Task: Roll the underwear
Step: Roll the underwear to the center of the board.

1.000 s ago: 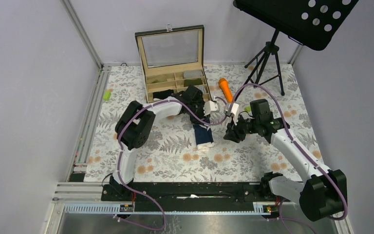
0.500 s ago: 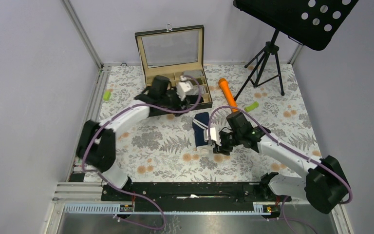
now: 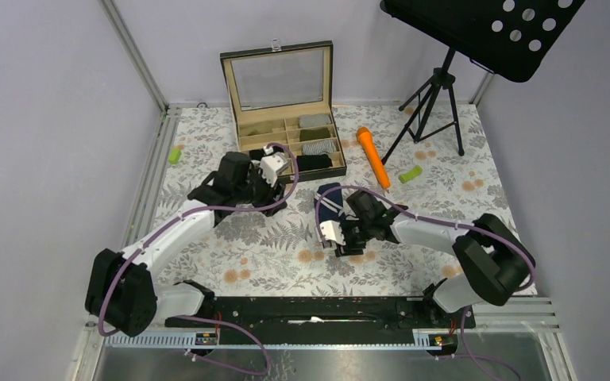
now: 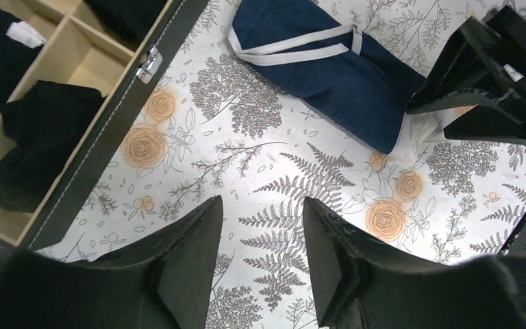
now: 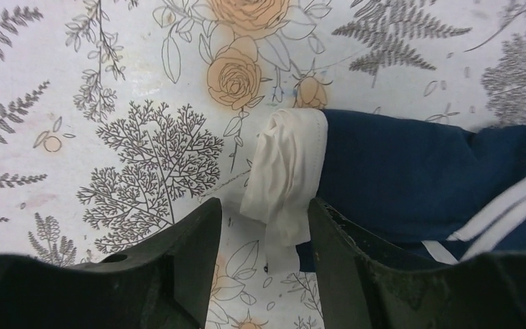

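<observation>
hovering fingers apart, the right gripper [image 5: 261,216] frames the briefs' [image 5: 411,178] white band; the left gripper [image 4: 264,212] gapes near the box [image 4: 124,92].

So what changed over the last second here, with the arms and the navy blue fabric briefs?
The left gripper drew back from beside the navy blue white-trimmed fabric briefs, passed over the open wooden compartment box, and now hangs open just on the near side of it. The right gripper slid left to the briefs' near white end, open, not gripping it. Briefs, box and orange carrot-shaped stick stayed put.
</observation>
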